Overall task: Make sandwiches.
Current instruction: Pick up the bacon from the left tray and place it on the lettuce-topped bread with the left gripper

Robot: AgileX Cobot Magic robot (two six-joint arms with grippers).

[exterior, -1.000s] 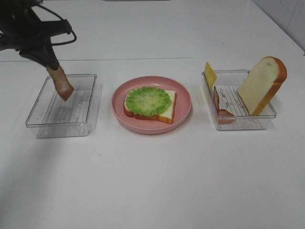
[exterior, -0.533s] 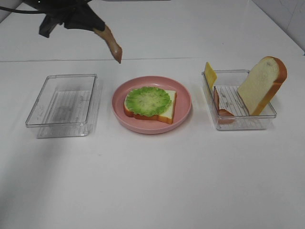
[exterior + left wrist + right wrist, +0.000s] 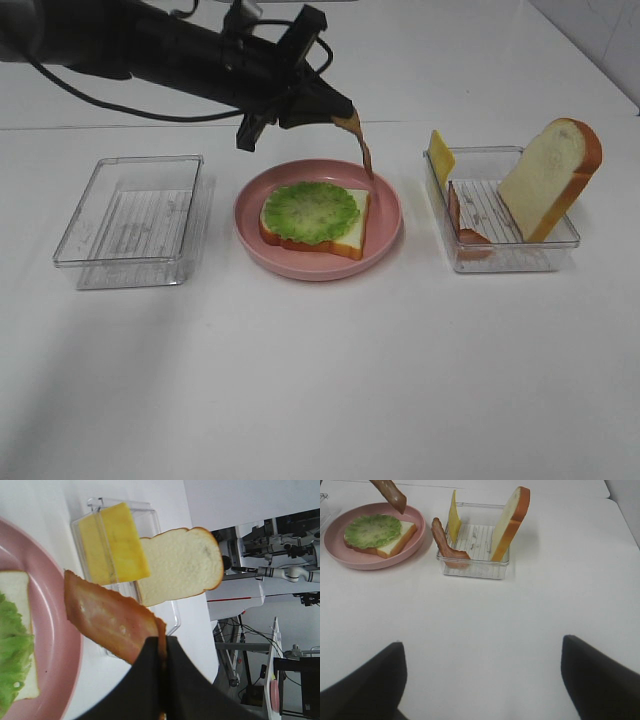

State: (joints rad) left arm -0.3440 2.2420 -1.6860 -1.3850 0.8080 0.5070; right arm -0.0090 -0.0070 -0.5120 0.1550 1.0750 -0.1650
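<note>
the left arm stretches in from the left, and the left gripper (image 3: 335, 112) (image 3: 162, 652) sits above the far side of the plate (image 3: 390, 205) (image 3: 55, 645) (image 3: 418, 527). its jaws are clenched on the top end of a bacon strip (image 3: 362, 150) (image 3: 107, 620) (image 3: 390, 492), which hangs down at a slant. the strip's lower end is over the plate's far right rim, near the far corner of the bread slice (image 3: 350, 235) (image 3: 395, 540), and it touches neither the bread nor the lettuce.

the half-built sandwich is in the middle of the plate: the bread slice lies flat with the lettuce (image 3: 311, 210) (image 3: 12, 655) (image 3: 372, 530) spread on top.

right of the plate is the right tray (image 3: 510, 258) (image 3: 475, 569). a cheese slice (image 3: 440, 155) (image 3: 115, 550) (image 3: 453, 517) stands on edge at its left wall. a second bacon strip (image 3: 462, 225) (image 3: 445, 542) curls over the near left corner. an upright slice (image 3: 550, 180) (image 3: 180, 565) (image 3: 510, 525) of bread leans at the right end.

left of the plate is the left tray (image 3: 128, 272), with nothing seen in it.

the right gripper (image 3: 480, 680) is well back from the right tray, high over the table (image 3: 320, 380). its fingers (image 3: 600, 680) are spread wide and hold nothing.
</note>
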